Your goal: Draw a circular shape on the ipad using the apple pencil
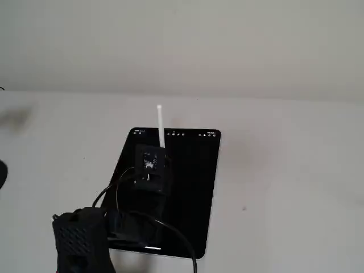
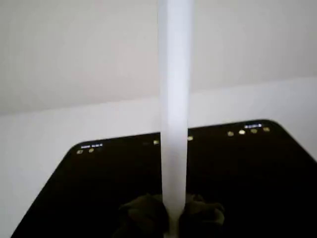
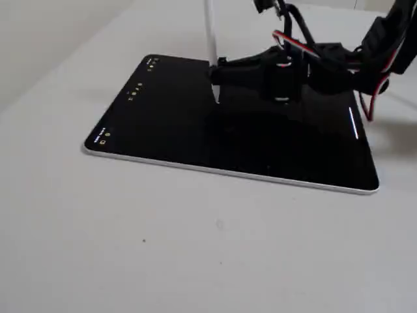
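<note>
- Closest to the wrist camera stands the apple pencil, a slim white shaft rising upright through the middle of that view, its lower end seated between my dark fingertips.
- My hand is clamped on the apple pencil low on its shaft; in a fixed view the tip sits at or just above the glass, and I cannot tell whether it touches.
- Beneath it lies the ipad, flat on the pale desk, screen black, with a row of tiny icons along the far short side as the wrist camera shows it.
- No drawn line is visible on the screen in any view; I judge the circular shape not yet started, or too faint to make out.
- Handling, as I judge it: the pencil is light, stiff and smooth, so it could slip or twist in the grip. A hold low on the shaft, as now, keeps the tip steady.
- Glass offers little friction; light, even pressure should suffice. Pressing hard risks skating the tip or nudging the tablet across the desk.
- Cables trail from my arm over the near part of the tablet and could drag.
</note>
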Robot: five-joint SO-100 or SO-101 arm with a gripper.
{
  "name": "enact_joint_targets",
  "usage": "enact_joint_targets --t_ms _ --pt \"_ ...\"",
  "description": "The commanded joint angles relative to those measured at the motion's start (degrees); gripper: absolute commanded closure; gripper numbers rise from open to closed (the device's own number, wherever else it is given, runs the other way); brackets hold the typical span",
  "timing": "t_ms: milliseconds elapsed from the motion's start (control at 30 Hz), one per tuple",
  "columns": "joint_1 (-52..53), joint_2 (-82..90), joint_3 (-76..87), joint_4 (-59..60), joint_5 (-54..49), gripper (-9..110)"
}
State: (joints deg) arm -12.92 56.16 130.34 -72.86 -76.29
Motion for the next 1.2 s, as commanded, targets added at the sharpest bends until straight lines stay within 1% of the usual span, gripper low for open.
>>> enact_joint_targets --t_ms 0,367,667,933,1167 --pt "-2.3 0.1 0.0 -2.7 -0.8 101" --pt "-4.5 3.7 6.6 -4.8 -0.9 101" --pt "-2.3 6.6 11.6 -5.2 -1.8 101" --pt "1.7 5.9 9.9 -5.1 -3.5 101" --pt "3.2 2.0 5.7 -5.8 -5.2 101"
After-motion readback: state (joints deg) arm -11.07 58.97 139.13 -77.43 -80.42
